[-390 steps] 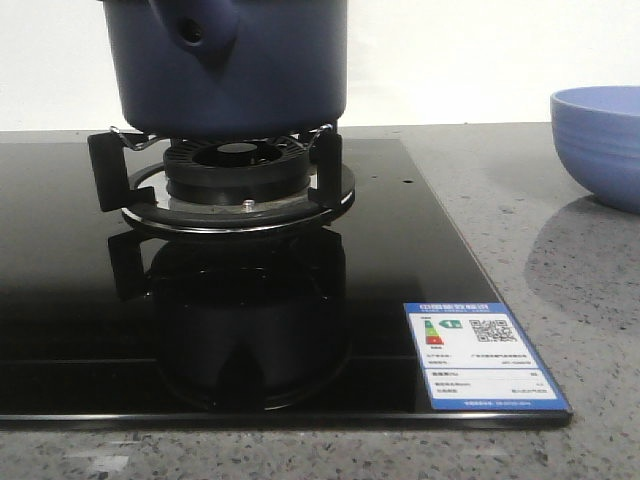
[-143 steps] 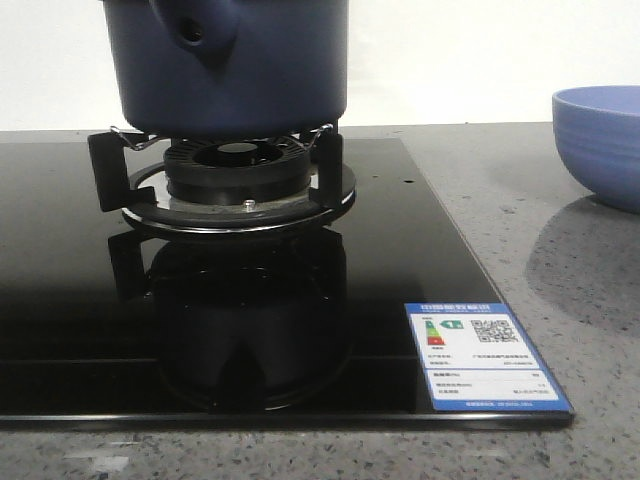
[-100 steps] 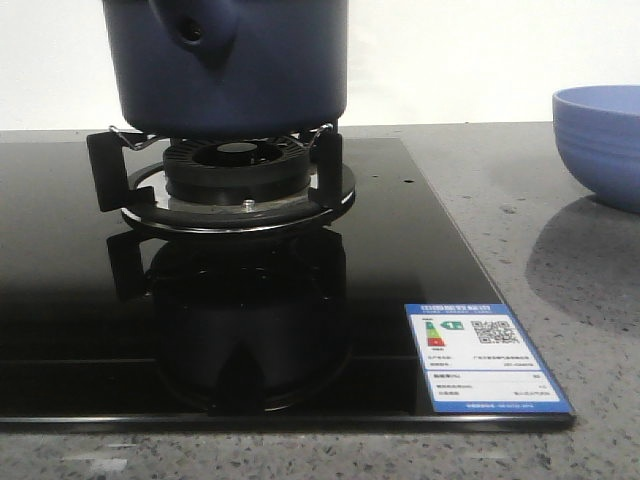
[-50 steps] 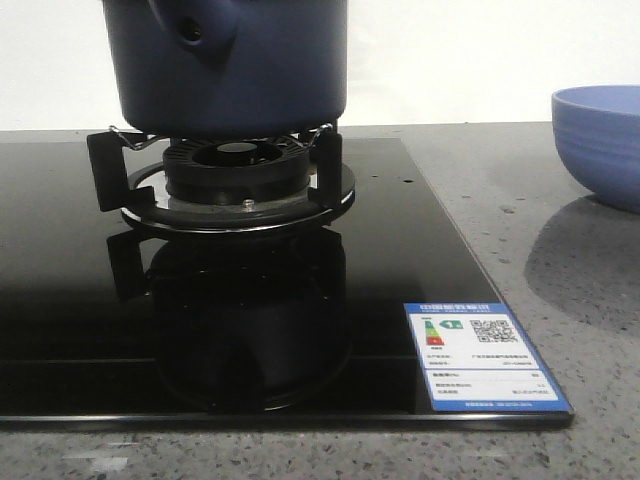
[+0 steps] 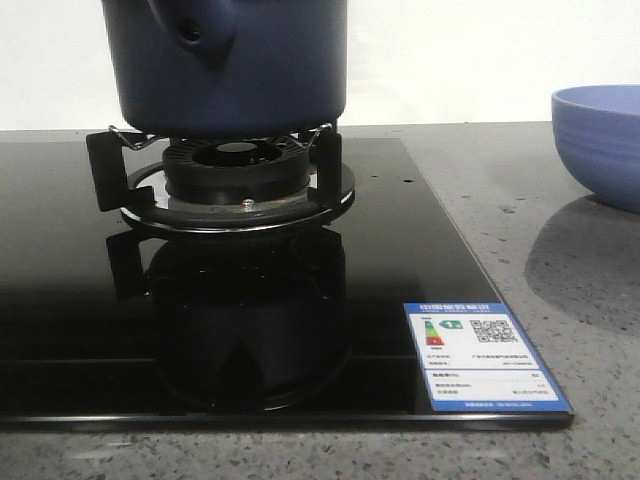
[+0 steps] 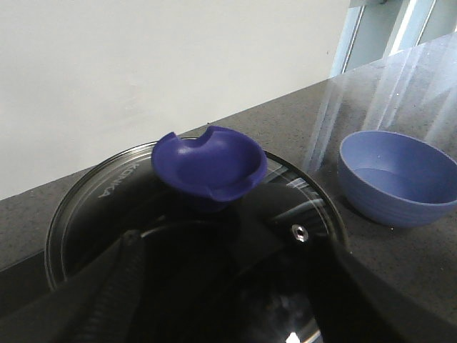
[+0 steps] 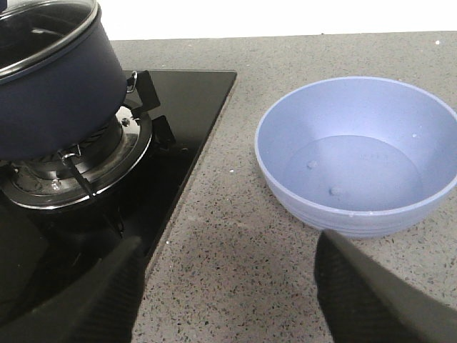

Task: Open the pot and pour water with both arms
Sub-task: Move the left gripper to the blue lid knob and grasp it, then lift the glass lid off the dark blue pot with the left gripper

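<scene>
The dark navy pot (image 5: 230, 65) stands on the gas burner (image 5: 235, 175), its stubby handle (image 5: 195, 30) pointing toward the camera. Its top is cut off in the front view. In the left wrist view a glass lid (image 6: 100, 193) with a blue cup-shaped knob (image 6: 209, 164) covers the pot. My left gripper (image 6: 228, 286) is open just above the lid, with the knob ahead of its fingers. My right gripper (image 7: 228, 286) is open and empty over the grey counter, between the pot (image 7: 50, 86) and the light blue bowl (image 7: 357, 153). Neither gripper shows in the front view.
The light blue ribbed bowl (image 5: 600, 140) stands on the speckled counter right of the black glass hob (image 5: 400, 250) and holds a little water. It also shows in the left wrist view (image 6: 396, 175). An energy label (image 5: 485, 355) sits on the hob's front right corner. A white wall is behind.
</scene>
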Motion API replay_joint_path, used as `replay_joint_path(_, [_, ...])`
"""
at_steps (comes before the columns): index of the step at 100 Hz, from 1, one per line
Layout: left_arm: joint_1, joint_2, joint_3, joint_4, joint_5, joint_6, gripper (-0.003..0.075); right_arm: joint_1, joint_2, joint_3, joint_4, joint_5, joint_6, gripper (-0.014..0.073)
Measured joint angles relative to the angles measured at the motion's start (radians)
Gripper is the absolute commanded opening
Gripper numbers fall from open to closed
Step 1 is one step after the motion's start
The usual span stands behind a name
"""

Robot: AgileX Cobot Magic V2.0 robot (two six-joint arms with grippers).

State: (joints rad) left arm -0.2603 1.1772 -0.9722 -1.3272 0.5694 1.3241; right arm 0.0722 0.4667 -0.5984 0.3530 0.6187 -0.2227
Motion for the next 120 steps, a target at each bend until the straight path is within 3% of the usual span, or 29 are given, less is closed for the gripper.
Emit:
replay_joint_path(16, [0.000,0.110,-0.093,-0.016,0.050,0.026,0.0537,0.000,0.000,0.000,0.000,0.000,0.000,0.0460])
replay_joint_path(38, [0.000,0.202,-0.180,-0.018,0.070,0.038,0.0536,0.000,0.000,0.000,0.000,0.000,0.000,0.0460])
replay_joint_path(94, [0.000,0.293,-0.205,-0.018,0.115,0.163,0.0536,0.000,0.000,0.000,0.000,0.002,-0.002,0.0460])
replay_joint_path(120, [0.000,0.294,-0.205,-0.024,0.115,0.213,0.0445,0.000,0.000,0.000,0.000,0.002,-0.004,0.0460])
